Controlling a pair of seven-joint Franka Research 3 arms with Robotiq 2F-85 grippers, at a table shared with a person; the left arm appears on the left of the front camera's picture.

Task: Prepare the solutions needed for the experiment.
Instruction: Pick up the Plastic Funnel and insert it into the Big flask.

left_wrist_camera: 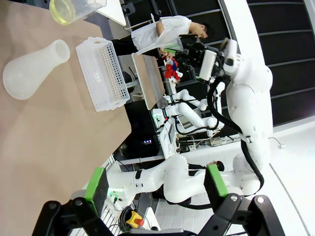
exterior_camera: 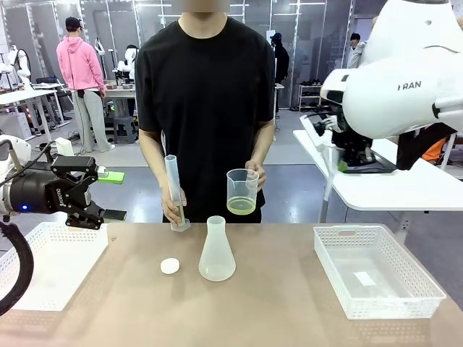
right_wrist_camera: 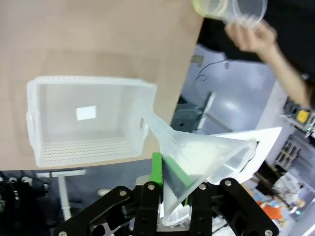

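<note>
The person across the table holds a clear beaker (exterior_camera: 241,192) with a thin layer of yellow-green solution (exterior_camera: 241,206) in one hand. The other hand steadies a tall graduated cylinder (exterior_camera: 173,189) standing on the table. An empty translucent conical flask (exterior_camera: 216,251) stands in front of them, with a small white disc (exterior_camera: 170,266) beside it. My left gripper (exterior_camera: 98,192) hangs open over the left basket, with nothing between its green pads (left_wrist_camera: 94,183). My right gripper (right_wrist_camera: 176,183), raised at the right, is shut on a translucent funnel (right_wrist_camera: 206,156). The beaker (right_wrist_camera: 216,7) also appears in the right wrist view.
A white perforated basket (exterior_camera: 43,267) lies at the table's left edge. A second one (exterior_camera: 376,271), with a small white label inside, lies at the right. A white side table (exterior_camera: 391,184) stands behind the right basket. Other people and tables are farther back.
</note>
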